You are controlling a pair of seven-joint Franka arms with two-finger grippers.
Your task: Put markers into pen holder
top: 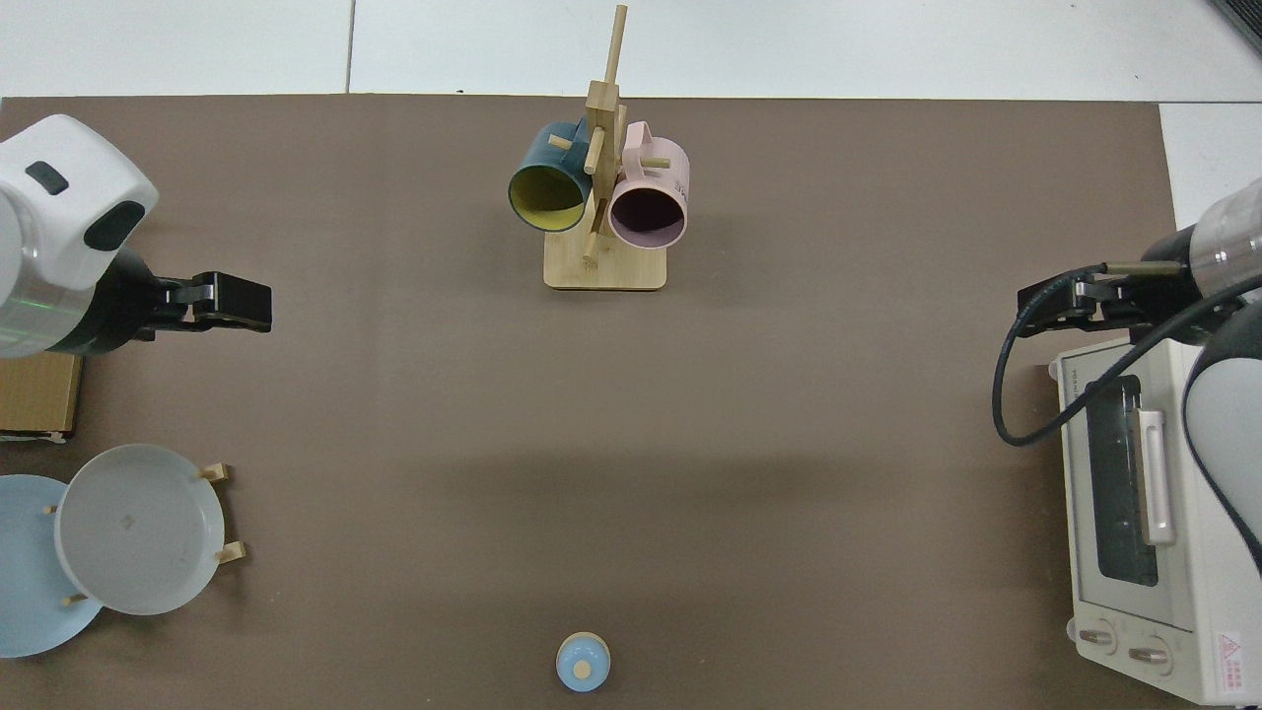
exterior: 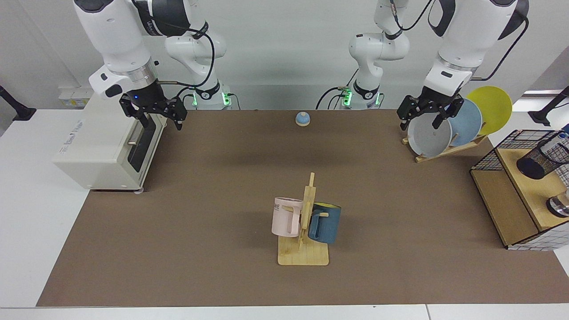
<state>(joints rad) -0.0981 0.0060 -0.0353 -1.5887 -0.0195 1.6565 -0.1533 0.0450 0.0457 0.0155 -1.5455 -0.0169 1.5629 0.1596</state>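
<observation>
My feed: black mesh pen holder (exterior: pixel 540 160) stands upright on wooden shelf (exterior: pixel 529 178) of wire basket (exterior: pixel 486 162), dark base down. Marker (exterior: pixel 558 140) beside it, mostly cut off at frame edge; axis unclear. Farther back, left gripper (exterior: pixel 421 120) over grey plate (exterior: pixel 429 135), fingers parted, empty. Right gripper (exterior: pixel 156 116) waits by toaster oven (exterior: pixel 100 146), likewise open, empty.

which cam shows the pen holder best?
The facing view. The pen holder sits on the wooden shelf inside the wire basket at that view's right edge, dark base down, with the marker above it. The top view does not show it at all.
</observation>
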